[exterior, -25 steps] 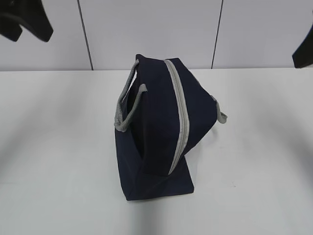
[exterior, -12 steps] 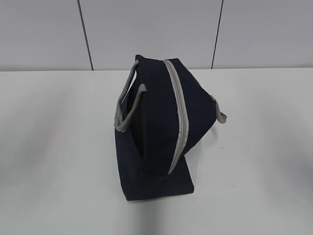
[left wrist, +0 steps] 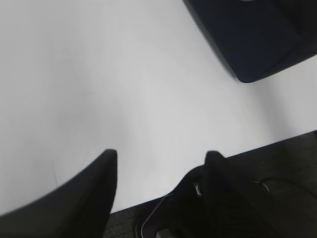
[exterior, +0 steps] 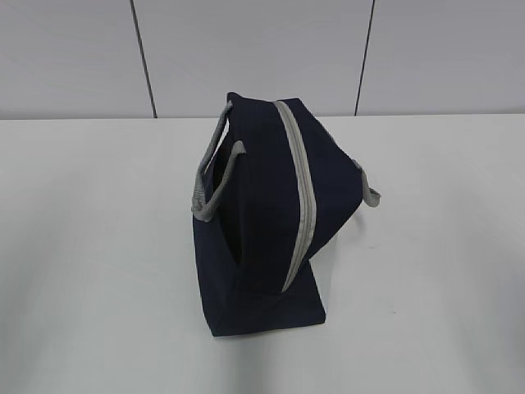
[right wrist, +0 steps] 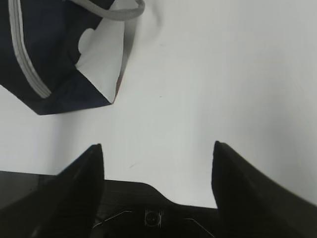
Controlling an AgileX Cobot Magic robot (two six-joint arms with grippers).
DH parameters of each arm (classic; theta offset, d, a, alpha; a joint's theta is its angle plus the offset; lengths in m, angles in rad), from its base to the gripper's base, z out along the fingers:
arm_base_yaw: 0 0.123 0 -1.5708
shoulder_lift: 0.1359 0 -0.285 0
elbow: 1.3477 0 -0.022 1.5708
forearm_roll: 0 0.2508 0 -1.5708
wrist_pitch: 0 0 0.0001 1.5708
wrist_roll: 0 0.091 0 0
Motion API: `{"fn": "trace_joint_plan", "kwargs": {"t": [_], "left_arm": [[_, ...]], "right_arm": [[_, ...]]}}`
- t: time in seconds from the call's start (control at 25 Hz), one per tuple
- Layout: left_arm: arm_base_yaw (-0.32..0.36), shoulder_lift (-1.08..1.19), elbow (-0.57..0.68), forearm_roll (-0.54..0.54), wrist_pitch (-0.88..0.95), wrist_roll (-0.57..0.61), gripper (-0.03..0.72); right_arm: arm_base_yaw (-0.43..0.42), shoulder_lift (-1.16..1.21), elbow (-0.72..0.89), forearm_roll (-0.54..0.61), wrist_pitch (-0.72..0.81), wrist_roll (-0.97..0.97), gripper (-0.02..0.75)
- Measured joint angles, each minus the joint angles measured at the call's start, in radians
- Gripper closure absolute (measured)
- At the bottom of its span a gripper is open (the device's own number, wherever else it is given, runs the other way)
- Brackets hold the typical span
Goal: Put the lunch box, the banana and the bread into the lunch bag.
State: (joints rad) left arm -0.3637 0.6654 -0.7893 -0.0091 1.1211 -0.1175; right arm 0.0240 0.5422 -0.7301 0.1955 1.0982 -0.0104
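Observation:
The lunch bag (exterior: pixel 262 205) stands in the middle of the white table, navy blue, with its grey zipper strip (exterior: pixel 303 197) running closed along the top. No arm shows in the exterior view. My left gripper (left wrist: pixel 161 158) hangs open over bare table, and a corner of the lunch bag (left wrist: pixel 257 39) shows at the upper right of its view. My right gripper (right wrist: pixel 157 148) is also open and empty, well back from the lunch bag (right wrist: pixel 44 44) and its white side panel (right wrist: pixel 101 59). The lunch box, the banana and the bread are out of view.
Grey webbing handles stick out on the bag's left (exterior: pixel 215 176) and right (exterior: pixel 371 190). The table (exterior: pixel 98 246) ends at a grey panelled wall (exterior: pixel 246 49) behind. The table's front edge and dark floor (left wrist: pixel 287 163) lie under the left gripper.
A second ago both arms showed as dark shapes in the upper corners of the exterior view. They have since left that view. The bag has not moved.

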Motion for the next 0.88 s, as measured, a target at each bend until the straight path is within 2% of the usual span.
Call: {"fn": "trace_joint_plan", "kwargs": {"t": [0.4, 0.64, 0.88], "left_arm": [[-0.001, -0.325, 0.224, 0.001, 0.003, 0.0, 0.293], [-0.001, -0.483, 0.256, 0.002, 0.0, 0.0, 0.293], [-0.001, -0.528, 0.259, 0.024, -0.002, 0.0, 0.293]], "right_arm": [[0.0, -0.296, 0.089, -0.011, 0.126, -0.048, 0.234], [0.0, -0.433, 0.106, -0.014, 0.166, -0.076, 0.234], [0.0, -0.481, 0.221, 0.007, 0.169, -0.077, 0.235]]}}
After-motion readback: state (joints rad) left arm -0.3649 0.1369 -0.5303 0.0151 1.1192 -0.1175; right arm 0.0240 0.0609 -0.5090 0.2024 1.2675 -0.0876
